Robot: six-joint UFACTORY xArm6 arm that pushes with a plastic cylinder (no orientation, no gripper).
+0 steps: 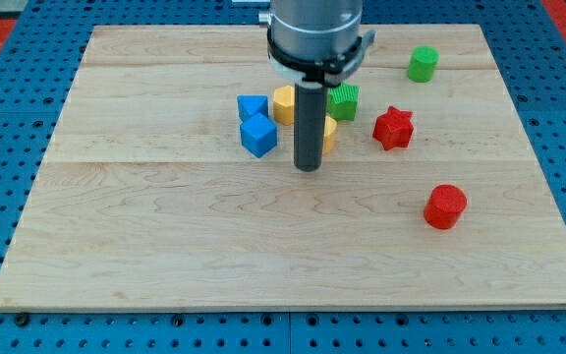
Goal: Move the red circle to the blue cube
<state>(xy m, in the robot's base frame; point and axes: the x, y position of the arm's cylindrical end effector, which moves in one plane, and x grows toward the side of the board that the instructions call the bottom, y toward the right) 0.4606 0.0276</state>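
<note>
The red circle (pixel 445 206) is a short red cylinder lying at the view's lower right on the wooden board (pixel 165 246). The blue cube (pixel 258 135) sits left of centre, with a second blue block (pixel 252 106) just above it. My tip (pixel 308 168) is at the end of the dark rod near the board's centre, just right of and slightly below the blue cube, and far to the left of the red circle. It touches neither block.
A yellow block (pixel 283 103) and a second yellow block (pixel 329 133) sit partly behind the rod. A green block (pixel 343 99) lies right of the rod, a red star (pixel 393 128) further right, and a green cylinder (pixel 423 64) at the upper right.
</note>
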